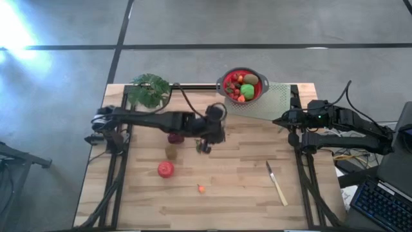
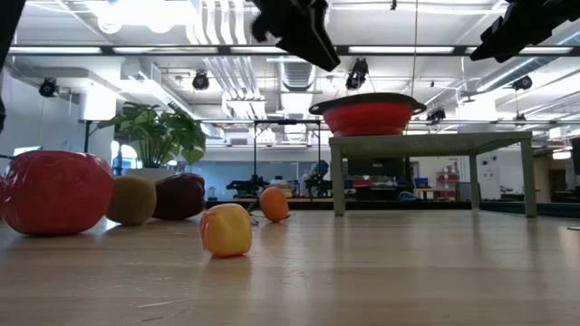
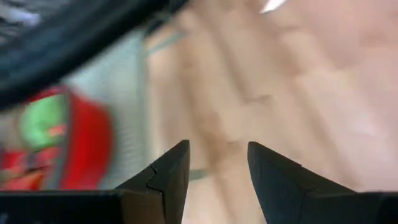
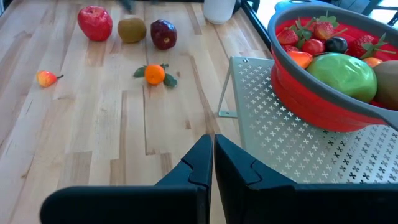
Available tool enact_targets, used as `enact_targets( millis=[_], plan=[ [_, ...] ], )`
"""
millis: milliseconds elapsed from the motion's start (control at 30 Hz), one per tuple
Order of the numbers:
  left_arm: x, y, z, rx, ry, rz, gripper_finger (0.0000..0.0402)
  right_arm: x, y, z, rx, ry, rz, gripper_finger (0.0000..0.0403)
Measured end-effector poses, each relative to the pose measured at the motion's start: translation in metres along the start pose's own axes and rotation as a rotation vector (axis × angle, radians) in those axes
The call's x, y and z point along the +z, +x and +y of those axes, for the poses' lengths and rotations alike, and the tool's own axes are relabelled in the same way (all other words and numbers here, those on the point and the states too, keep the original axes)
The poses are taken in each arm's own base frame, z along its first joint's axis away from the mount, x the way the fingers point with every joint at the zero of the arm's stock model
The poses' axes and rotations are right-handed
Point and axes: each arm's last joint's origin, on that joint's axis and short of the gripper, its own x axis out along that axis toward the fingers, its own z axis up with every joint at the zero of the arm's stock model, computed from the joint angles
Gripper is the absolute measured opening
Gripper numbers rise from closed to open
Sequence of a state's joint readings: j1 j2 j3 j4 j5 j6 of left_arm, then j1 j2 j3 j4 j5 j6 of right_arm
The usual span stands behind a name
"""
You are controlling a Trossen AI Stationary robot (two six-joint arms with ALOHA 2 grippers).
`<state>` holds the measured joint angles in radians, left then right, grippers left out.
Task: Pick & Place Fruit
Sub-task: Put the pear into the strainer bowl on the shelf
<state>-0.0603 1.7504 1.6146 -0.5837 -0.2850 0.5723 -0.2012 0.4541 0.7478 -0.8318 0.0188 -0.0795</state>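
A red bowl (image 1: 243, 85) full of toy fruits stands on a perforated metal rack (image 4: 280, 149) at the table's far edge. On the wood lie a magenta-red fruit (image 1: 165, 169), a brown kiwi (image 1: 171, 152), a dark red apple (image 1: 175, 137), a leafy orange (image 4: 155, 74) and a small yellow-red fruit (image 1: 201, 189). My left gripper (image 3: 217, 152) is open and empty, raised over the table's middle near the orange (image 2: 274, 204). My right gripper (image 4: 212, 140) is shut and empty, waiting at the right edge beside the rack.
A pale-handled knife (image 1: 277, 183) lies on the right part of the table. A leafy potted plant (image 1: 149, 89) stands at the far left corner. Bare wood stretches along the near edge and between the fruits and the knife.
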Motion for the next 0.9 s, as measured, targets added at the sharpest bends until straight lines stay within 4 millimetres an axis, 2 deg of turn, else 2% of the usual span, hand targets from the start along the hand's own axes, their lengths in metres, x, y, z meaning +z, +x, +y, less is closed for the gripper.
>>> enact_targets(
  millis=[267, 433, 600, 767, 900],
  plan=[
    [0.016, -0.014, -0.044, -0.332, -0.055, -0.093, 0.0167, 0.0, 0.0, 0.0, 0.0, 0.0, 0.0, 0.0013],
    [0.026, -0.02, -0.07, -0.389, -0.01, -0.118, 0.0177, 0.0, 0.0, 0.0, 0.0, 0.0, 0.0, 0.0013],
    [0.033, -0.015, -0.093, -0.427, -0.003, -0.114, 0.0206, 0.0, 0.0, 0.0, 0.0, 0.0, 0.0, 0.0013],
    [0.035, -0.01, -0.109, -0.455, 0.021, -0.099, 0.0241, 0.0, 0.0, 0.0, 0.0, 0.0, 0.0, 0.0013],
    [0.036, -0.006, -0.122, -0.52, 0.044, -0.103, 0.0247, 0.0, 0.0, 0.0, 0.0, 0.0, 0.0, 0.0013]
  ],
)
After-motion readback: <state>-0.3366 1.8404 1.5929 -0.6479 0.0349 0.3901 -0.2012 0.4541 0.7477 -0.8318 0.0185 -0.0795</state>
